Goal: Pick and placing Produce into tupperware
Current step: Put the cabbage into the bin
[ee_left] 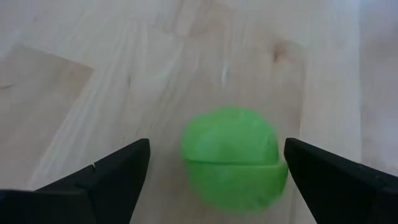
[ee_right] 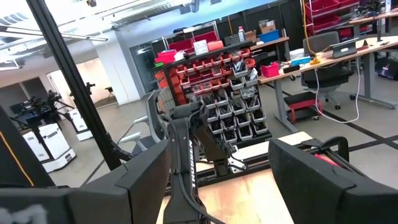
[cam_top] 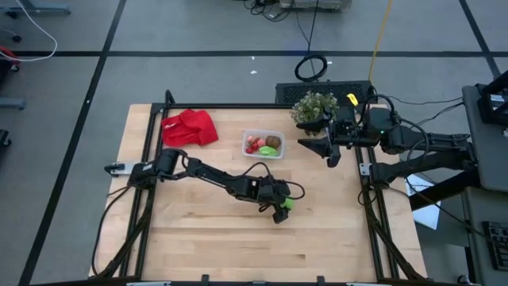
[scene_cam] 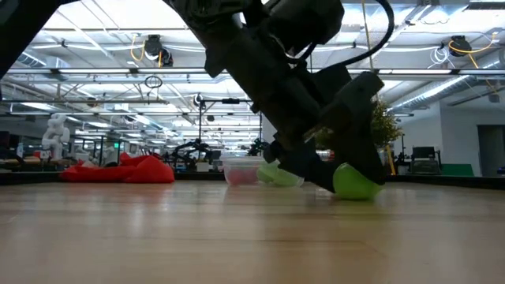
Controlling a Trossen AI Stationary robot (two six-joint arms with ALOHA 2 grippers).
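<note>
From above, your left gripper (cam_top: 279,208) reaches the green piece (cam_top: 284,205) lying well short of the tupperware (cam_top: 263,144), while its wrist view shows fingers (ee_left: 106,186) wide astride it for grasping, and the right gripper (ee_right: 217,180) waits parted.

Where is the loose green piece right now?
High view: the green piece lies mid-table, right of centre, between the left gripper's open fingers, nearer than the tupperware.

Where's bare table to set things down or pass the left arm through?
Free: the whole near strip of the table below the left gripper, and the stretch between the red cloth and left arm. Crowded: the far right corner, with tupperware, plant and right gripper.
</note>
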